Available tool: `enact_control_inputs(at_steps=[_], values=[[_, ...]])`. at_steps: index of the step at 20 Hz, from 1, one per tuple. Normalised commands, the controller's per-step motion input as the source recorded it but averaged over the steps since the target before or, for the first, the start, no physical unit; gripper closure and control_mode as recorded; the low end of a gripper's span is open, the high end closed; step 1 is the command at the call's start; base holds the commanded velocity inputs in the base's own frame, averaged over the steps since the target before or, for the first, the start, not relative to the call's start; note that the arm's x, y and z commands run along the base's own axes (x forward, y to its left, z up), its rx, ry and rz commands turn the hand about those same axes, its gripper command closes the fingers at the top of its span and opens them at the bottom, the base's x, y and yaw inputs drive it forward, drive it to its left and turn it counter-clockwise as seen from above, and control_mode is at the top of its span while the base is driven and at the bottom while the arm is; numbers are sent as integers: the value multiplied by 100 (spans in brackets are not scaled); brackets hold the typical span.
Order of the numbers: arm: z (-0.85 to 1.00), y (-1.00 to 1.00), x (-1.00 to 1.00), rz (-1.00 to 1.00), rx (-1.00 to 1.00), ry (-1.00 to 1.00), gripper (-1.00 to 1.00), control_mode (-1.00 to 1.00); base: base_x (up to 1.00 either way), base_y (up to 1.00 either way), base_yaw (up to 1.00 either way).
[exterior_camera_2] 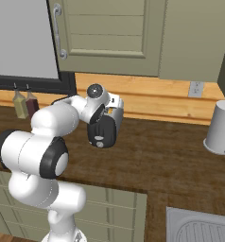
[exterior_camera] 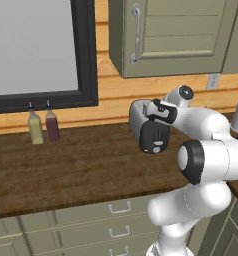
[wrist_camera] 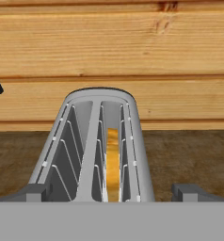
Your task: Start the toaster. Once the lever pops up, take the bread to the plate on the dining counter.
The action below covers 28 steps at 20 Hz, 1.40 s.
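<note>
bread [wrist_camera: 113, 160] golden, in rounded toaster [wrist_camera: 88, 150]

toaster [exterior_camera: 150, 131] on worktop [exterior_camera: 81, 170] | bread [wrist_camera: 113, 162] in its right slot | bottles [exterior_camera: 43, 126] far left by wall

- Dark wood bench [exterior_camera: 81, 175] runs along the plank wall.
- Toaster [exterior_camera: 147, 131] stands on it.
- Two small bottles [exterior_camera: 43, 127] stand side by side at the back.
- Pale canister [exterior_camera_2: 220, 128] sits well apart from them.

Place: home kitchen
Evidence: wooden worktop [exterior_camera: 81, 175] over drawers [exterior_camera: 116, 220], wall cabinet [exterior_camera: 176, 35], toaster [wrist_camera: 97, 150], sink [exterior_camera_2: 204, 229]
</note>
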Motion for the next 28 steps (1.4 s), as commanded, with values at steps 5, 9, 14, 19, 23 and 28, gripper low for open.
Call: enact_control_inputs(at_steps=[5, 9, 14, 19, 23, 28], values=[[0, 0, 0, 0, 0, 0, -100, -100, 0, 0, 0], [0, 0, 0, 0, 0, 0, -100, -100, 0, 0, 0], [0, 0, 0, 0, 0, 0, -100, -100, 0, 0, 0], [0, 0, 0, 0, 0, 0, -100, -100, 0, 0, 0], [0, 0, 0, 0, 0, 0, -100, -100, 0, 0, 0], [0, 0, 0, 0, 0, 0, -100, -100, 0, 0, 0]])
